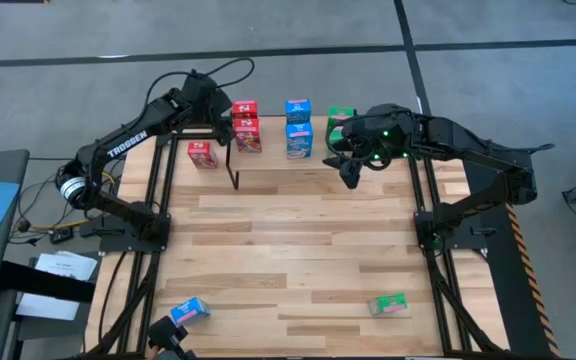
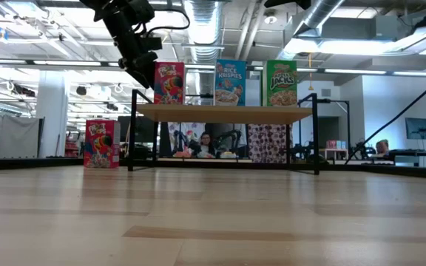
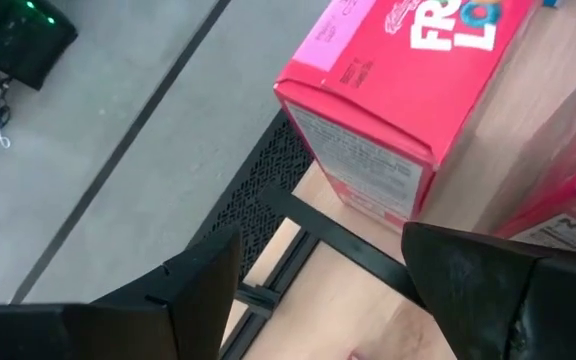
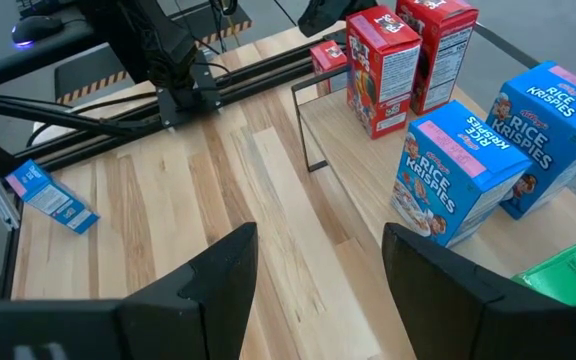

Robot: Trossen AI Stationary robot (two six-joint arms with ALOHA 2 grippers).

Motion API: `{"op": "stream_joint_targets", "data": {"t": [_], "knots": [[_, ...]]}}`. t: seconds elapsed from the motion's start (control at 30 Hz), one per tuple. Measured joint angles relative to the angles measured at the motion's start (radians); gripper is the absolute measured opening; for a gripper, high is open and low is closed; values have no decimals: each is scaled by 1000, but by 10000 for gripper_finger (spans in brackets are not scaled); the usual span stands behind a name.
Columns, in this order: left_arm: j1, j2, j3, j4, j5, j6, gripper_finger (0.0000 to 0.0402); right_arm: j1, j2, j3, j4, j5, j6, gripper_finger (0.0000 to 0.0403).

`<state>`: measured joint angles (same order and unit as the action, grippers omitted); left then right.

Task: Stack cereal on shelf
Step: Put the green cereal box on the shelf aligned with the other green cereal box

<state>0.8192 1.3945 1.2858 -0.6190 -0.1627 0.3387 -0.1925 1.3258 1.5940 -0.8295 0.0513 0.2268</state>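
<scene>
The shelf [image 1: 276,158] stands at the table's far middle, its light-wood board [image 2: 228,112] on black wire legs. Two red boxes [image 1: 246,125], two blue boxes [image 1: 298,125] and two green boxes [image 1: 340,118] stand upright on it. A third red box [image 1: 202,153] stands on the table by the shelf's left end [image 2: 100,144]. My left gripper [image 1: 220,128] hangs open and empty above the shelf's left end, beside the red boxes [image 3: 408,90]. My right gripper [image 1: 349,172] is open and empty over the shelf's right end, near the green boxes [image 4: 568,275].
A blue box [image 1: 190,310] lies flat near the table's front left corner and also shows in the right wrist view [image 4: 53,195]. A green box [image 1: 389,304] lies flat at the front right. The table's wide middle [image 1: 298,240] holds nothing between them and the shelf.
</scene>
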Motion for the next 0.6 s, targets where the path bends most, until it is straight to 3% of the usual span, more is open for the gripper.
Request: {"op": "stream_joint_targets", "data": {"t": [0.6], "knots": [[0, -139, 0, -175, -85, -15, 267, 0, 0, 0, -1, 0, -45, 240]]}}
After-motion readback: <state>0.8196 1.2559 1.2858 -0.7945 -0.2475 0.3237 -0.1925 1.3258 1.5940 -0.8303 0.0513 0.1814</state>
